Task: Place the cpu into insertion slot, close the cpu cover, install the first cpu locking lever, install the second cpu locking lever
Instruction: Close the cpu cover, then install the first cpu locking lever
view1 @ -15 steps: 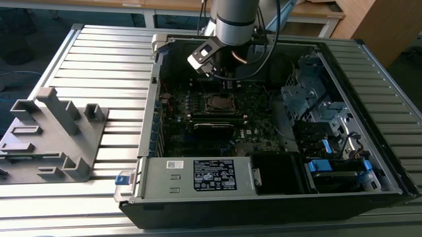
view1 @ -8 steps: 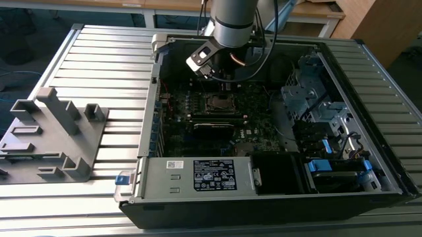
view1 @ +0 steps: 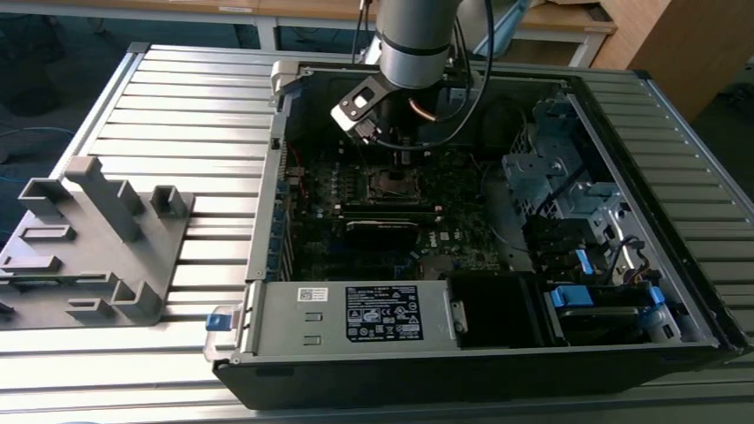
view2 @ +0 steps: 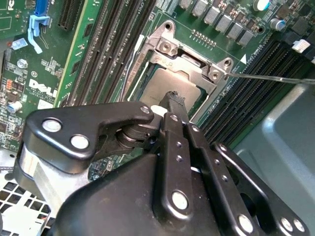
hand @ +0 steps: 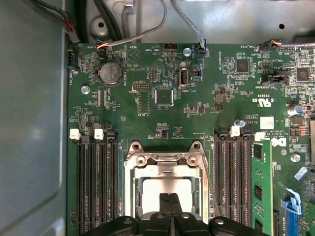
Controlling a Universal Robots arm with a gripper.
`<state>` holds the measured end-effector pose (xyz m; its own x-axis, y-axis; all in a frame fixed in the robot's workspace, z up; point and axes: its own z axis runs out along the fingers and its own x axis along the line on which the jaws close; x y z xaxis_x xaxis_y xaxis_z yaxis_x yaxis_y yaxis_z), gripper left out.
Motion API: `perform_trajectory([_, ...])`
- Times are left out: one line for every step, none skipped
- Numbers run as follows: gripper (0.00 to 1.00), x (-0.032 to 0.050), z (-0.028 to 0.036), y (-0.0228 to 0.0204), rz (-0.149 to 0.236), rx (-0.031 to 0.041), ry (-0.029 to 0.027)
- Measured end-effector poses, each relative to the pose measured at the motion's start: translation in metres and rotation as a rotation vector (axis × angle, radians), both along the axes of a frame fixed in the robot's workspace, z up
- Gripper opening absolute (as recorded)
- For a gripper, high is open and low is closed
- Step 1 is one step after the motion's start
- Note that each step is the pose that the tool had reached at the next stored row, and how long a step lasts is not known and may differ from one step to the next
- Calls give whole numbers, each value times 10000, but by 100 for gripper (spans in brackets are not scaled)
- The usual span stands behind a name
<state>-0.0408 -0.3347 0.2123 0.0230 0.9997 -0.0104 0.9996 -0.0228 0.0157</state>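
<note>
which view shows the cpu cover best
The first wrist view: it faces the cpu cover square-on, showing its silvery frame and square window, with the fingers hiding one edge. The second wrist view shows it at a slant, partly behind the fingers. The exterior view shows it as a small silvery square inside the case.

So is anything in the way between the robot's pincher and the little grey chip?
Nothing visible is. In both wrist views the gripper, fingers shut, points right at the cpu. The cpu cover lies around the chip, but its square window leaves the grey top bare.
</note>
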Motion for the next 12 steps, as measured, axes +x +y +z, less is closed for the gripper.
perform_trajectory([10,0,0,0,0,0,0])
perform_trajectory([10,0,0,0,0,0,0])
perform_trajectory([10,0,-1,0,0,1,0])
perform_trajectory([10,-1,-1,0,0,1,-1])
perform_trajectory([10,-7,-3,0,-2,3,-1])
perform_trajectory([10,-8,-3,0,-2,2,-1])
perform_trajectory([10,-71,-3,0,0,2,-1])
perform_trajectory([10,-136,-3,0,0,1,-1])
perform_trajectory([10,-136,-3,0,0,2,-1])
perform_trajectory([10,-137,-3,0,0,2,-1])
perform_trajectory([10,-138,-3,0,0,2,-1])
perform_trajectory([10,-138,-3,0,0,1,-1])
